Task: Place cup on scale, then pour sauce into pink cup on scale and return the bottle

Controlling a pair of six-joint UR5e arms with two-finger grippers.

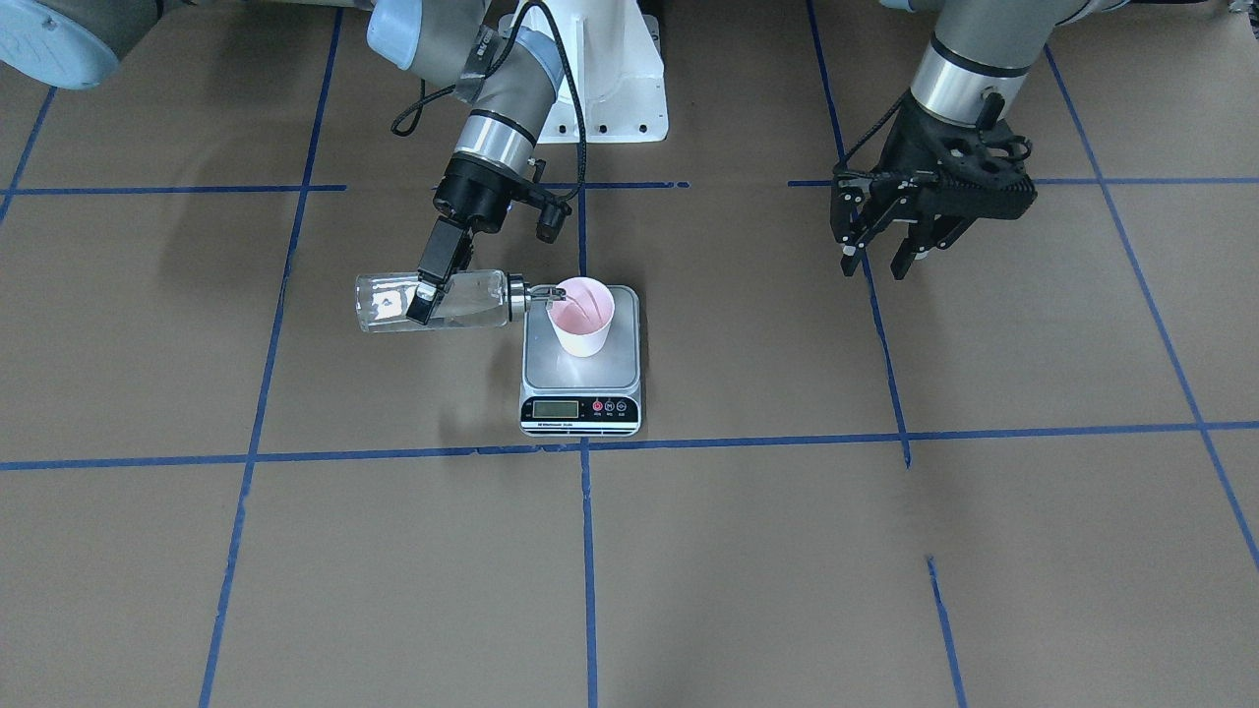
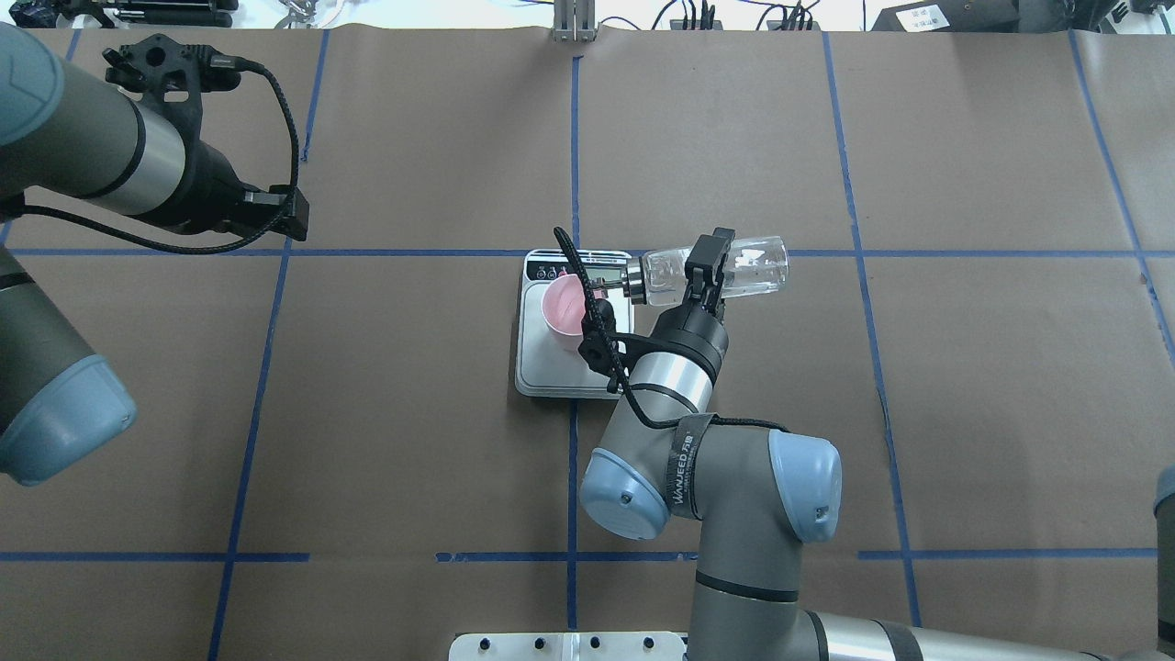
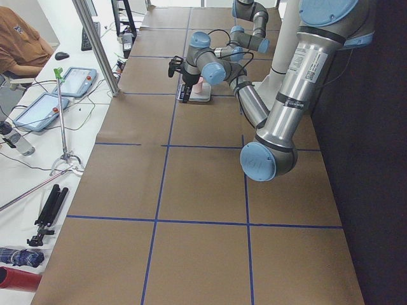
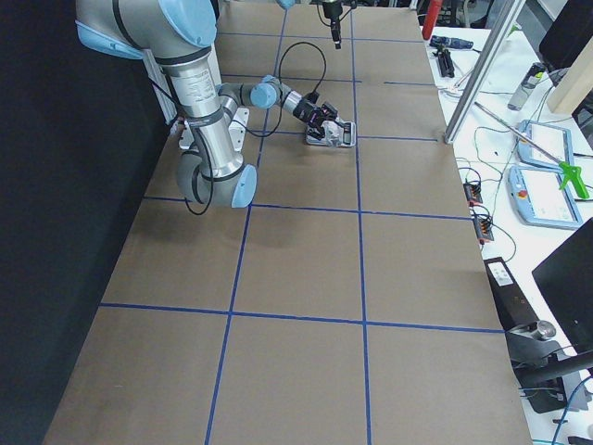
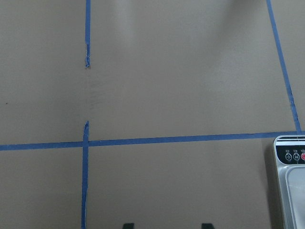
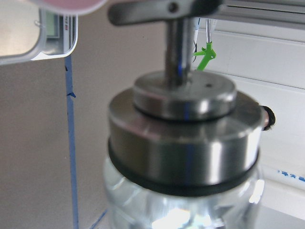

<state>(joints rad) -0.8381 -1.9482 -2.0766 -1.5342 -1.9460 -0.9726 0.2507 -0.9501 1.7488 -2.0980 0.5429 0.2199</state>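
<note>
The pink cup (image 1: 582,317) stands upright on the scale's (image 1: 580,372) steel platform; it also shows in the overhead view (image 2: 562,308). My right gripper (image 1: 427,295) is shut on the clear glass bottle (image 1: 389,303), which lies tipped about level beside the scale. Its metal spout (image 1: 539,292) reaches over the cup's rim. Clear sauce (image 1: 467,313) shows inside the glass. The right wrist view is filled by the bottle's cap (image 6: 183,138). My left gripper (image 1: 878,264) is open and empty, hanging above the table well away from the scale (image 5: 291,191).
The table is covered in brown paper with a blue tape grid (image 1: 586,447). The robot's white base (image 1: 610,88) stands behind the scale. Tablets (image 3: 44,108), stands and a person (image 3: 19,41) are beyond the table's far edge.
</note>
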